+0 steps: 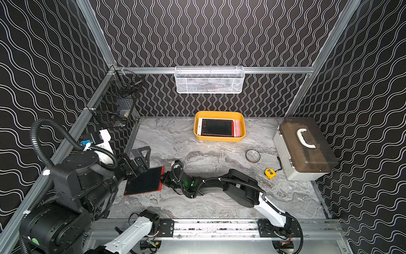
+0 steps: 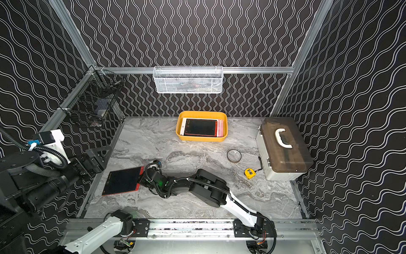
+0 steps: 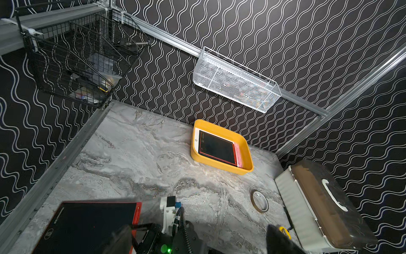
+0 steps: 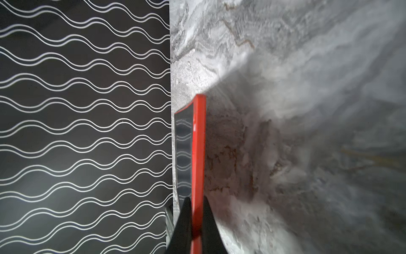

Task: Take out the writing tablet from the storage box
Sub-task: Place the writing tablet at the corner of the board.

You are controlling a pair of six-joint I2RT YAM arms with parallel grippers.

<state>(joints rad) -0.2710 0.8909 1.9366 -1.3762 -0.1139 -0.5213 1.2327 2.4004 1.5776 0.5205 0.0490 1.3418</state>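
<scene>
Marble tabletop (image 1: 219,149) — writing tablet (image 1: 144,181) pinched in right end effector (image 1: 162,178).

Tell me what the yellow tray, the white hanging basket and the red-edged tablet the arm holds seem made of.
Yellow tray: likely moulded plastic, smooth, evenly coloured, rounded corners.
White basket: looks like painted metal mesh; you see through it, wire rim.
Red-edged tablet: probably a glossy plastic frame, which catches a highlight; its dark screen mirrors the wavy lines of the wall.

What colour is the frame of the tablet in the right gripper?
Red. The tablet shows it best in the right wrist view.
</scene>
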